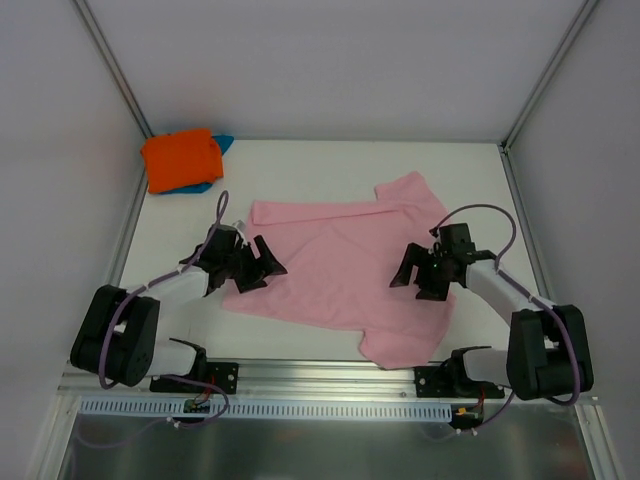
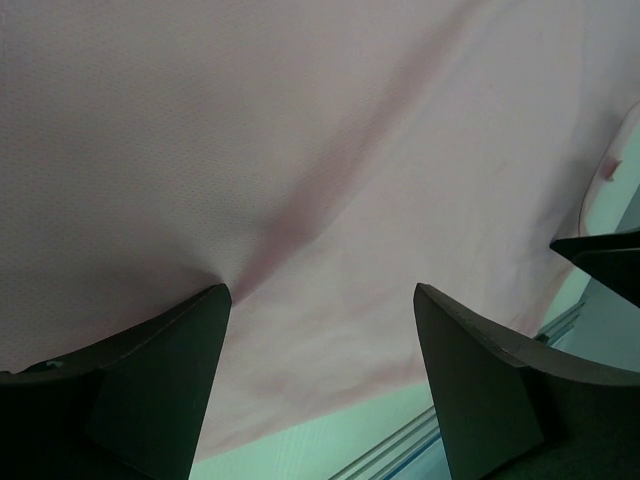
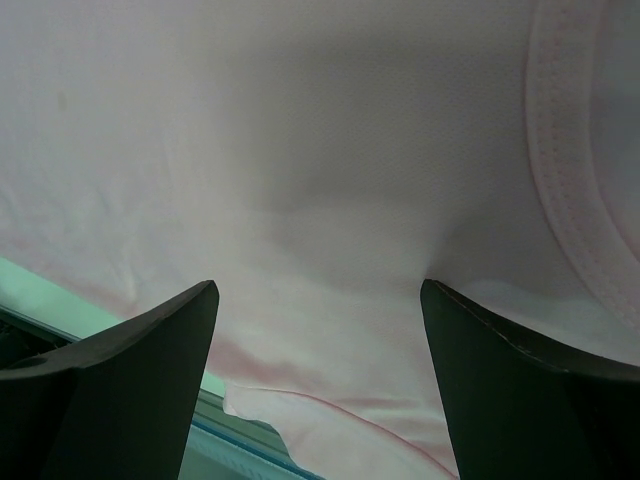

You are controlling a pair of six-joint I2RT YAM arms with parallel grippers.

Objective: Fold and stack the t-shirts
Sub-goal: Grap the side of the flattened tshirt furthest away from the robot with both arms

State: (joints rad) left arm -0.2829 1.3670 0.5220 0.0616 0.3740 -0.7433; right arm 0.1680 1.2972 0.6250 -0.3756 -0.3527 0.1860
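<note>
A light pink t-shirt (image 1: 335,270) lies spread flat across the middle of the table. My left gripper (image 1: 267,261) rests on its left edge and is open. In the left wrist view the pink cloth (image 2: 300,150) fills the frame, and the left gripper (image 2: 320,300) stands wide with its fingertips (image 2: 205,320) pressing a crease into it. My right gripper (image 1: 411,278) is open on the shirt's right part. In the right wrist view the gripper (image 3: 318,290) straddles pink cloth (image 3: 300,150) beside a stitched hem (image 3: 565,170). A folded orange t-shirt (image 1: 180,159) lies on a teal-blue one (image 1: 223,143) at the far left corner.
White walls enclose the table (image 1: 330,165) on three sides. A metal rail (image 1: 320,372) runs along the near edge between the two arm bases. The shirt's lower sleeve (image 1: 405,345) reaches almost to that rail.
</note>
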